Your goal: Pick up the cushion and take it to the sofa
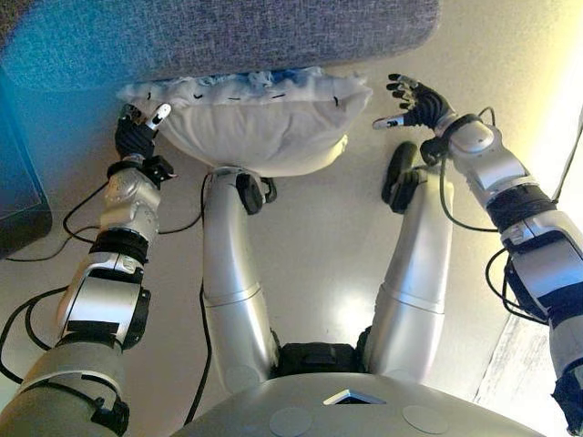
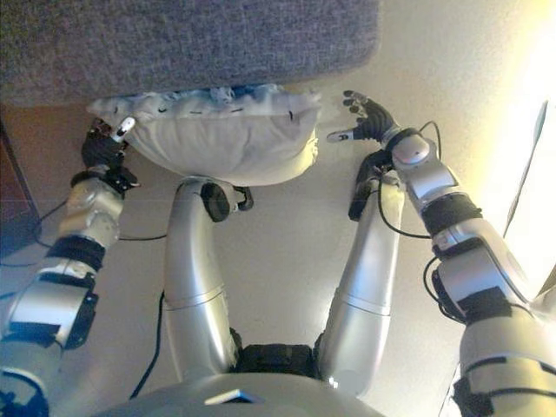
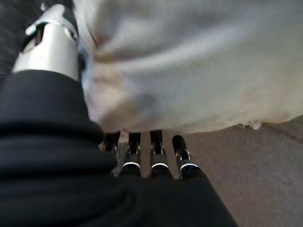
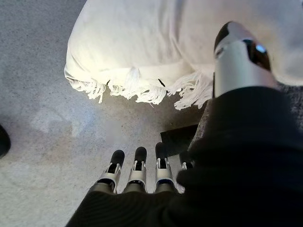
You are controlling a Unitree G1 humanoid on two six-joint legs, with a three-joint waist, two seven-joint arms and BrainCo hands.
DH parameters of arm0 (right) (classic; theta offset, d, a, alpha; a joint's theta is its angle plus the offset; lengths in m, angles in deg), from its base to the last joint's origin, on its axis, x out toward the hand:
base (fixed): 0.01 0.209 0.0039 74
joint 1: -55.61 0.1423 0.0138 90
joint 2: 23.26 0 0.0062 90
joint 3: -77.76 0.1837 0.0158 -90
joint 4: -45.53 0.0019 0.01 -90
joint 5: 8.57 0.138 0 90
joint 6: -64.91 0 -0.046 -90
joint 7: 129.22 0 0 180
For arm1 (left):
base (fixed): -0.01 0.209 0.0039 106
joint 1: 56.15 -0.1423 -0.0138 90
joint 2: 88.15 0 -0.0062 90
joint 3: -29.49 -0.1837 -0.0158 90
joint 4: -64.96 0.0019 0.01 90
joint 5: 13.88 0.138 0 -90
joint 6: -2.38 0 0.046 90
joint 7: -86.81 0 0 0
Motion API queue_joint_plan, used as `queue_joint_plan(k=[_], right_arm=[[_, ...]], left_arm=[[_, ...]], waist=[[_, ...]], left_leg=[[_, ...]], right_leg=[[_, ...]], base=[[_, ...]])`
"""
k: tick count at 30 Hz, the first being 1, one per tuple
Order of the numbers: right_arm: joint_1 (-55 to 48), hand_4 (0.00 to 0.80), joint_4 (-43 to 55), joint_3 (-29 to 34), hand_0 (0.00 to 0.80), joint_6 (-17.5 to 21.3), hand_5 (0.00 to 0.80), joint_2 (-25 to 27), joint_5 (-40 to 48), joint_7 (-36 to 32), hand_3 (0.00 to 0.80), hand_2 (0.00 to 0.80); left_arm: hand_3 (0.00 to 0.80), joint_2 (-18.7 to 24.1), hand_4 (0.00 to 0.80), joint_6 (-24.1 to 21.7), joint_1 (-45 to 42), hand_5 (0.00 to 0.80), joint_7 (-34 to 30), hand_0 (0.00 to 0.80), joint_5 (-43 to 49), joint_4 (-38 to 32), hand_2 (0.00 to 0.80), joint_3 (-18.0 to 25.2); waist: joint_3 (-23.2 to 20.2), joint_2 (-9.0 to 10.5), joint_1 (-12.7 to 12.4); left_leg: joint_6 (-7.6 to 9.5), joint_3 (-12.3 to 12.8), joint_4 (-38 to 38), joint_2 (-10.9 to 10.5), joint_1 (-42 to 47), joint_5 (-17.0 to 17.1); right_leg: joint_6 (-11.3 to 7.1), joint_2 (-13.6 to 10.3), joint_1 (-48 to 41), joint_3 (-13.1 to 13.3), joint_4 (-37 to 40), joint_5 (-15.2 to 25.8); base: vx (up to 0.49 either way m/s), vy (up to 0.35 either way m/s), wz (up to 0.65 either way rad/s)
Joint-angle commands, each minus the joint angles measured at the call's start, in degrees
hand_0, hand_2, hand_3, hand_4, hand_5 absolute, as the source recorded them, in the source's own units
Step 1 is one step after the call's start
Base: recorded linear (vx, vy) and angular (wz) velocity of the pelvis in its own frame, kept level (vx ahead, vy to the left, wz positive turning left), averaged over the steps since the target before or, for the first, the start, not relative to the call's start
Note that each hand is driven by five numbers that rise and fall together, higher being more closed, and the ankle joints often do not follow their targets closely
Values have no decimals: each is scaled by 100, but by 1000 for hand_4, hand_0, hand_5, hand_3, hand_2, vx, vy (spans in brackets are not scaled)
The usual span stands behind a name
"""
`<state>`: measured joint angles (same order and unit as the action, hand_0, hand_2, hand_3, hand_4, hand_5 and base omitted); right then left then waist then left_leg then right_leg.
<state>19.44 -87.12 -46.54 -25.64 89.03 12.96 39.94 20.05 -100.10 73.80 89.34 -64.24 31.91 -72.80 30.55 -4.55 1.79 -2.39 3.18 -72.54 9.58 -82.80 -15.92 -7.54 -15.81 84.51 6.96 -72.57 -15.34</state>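
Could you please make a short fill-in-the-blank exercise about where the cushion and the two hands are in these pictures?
1. The white cushion has a ____ along its edge.
2. The left hand is at the cushion's end, with its fingers reaching ____ the cushion.
3. The right hand is ____ and not touching the cushion.
4. The grey sofa lies just ____ the cushion.

Missing words: fringe; under; open; beyond
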Motion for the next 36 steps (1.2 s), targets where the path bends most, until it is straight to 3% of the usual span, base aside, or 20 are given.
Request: queue_joint_plan(k=[1,6,13,24,34,35,36], right_arm=[[217,0,454,-305,0,76,0,206,245,-119,0,0],[554,0,445,-592,0,-49,0,243,216,-221,0,0],[886,0,315,-984,0,-357,0,208,-183,-558,0,0],[944,0,265,-1324,0,-390,0,-24,-756,-805,0,0],[1027,0,335,-1499,0,-520,0,-289,-853,-452,0,0],[1047,0,342,-1518,0,-526,0,-323,-860,-360,0,0],[1083,0,360,-1540,0,-577,0,-362,-888,-262,0,0]], left_arm=[[0,36,0,108,316,0,-179,0,-90,420,0,38],[0,41,0,-54,474,0,-528,0,-164,596,0,-22],[0,-31,0,-130,648,0,-450,0,-170,417,0,-177],[0,-308,0,-463,645,0,-270,0,-171,117,0,-346],[0,-542,0,-572,697,0,-116,0,-353,-54,0,-414],[417,-561,417,-624,683,417,-198,417,-412,-54,417,-404],[744,-582,744,-658,670,744,-249,744,-456,-94,744,-393]], waist=[[-76,-363,276],[-76,-389,268],[-76,-423,223],[-76,-526,204],[-76,-649,210],[-76,-659,205],[-76,-671,203]], left_leg=[[-211,157,322,50,-11,222],[-228,204,437,63,-79,259],[-268,237,689,33,14,335],[-351,314,1083,-51,192,469],[-408,391,1185,-68,212,527],[-410,397,1186,-64,202,536],[-409,401,1196,-62,201,538]], right_leg=[[353,10,-86,-53,579,574],[385,35,12,-51,657,587],[396,62,-70,-109,871,644],[399,176,-252,-166,1171,679],[447,228,-220,-196,1225,630],[453,232,-204,-198,1218,625],[456,237,-196,-197,1227,626]], base=[[14,45,-2],[5,27,-3],[0,0,0],[-1,2,0],[-5,5,2],[0,0,0],[0,0,0]])
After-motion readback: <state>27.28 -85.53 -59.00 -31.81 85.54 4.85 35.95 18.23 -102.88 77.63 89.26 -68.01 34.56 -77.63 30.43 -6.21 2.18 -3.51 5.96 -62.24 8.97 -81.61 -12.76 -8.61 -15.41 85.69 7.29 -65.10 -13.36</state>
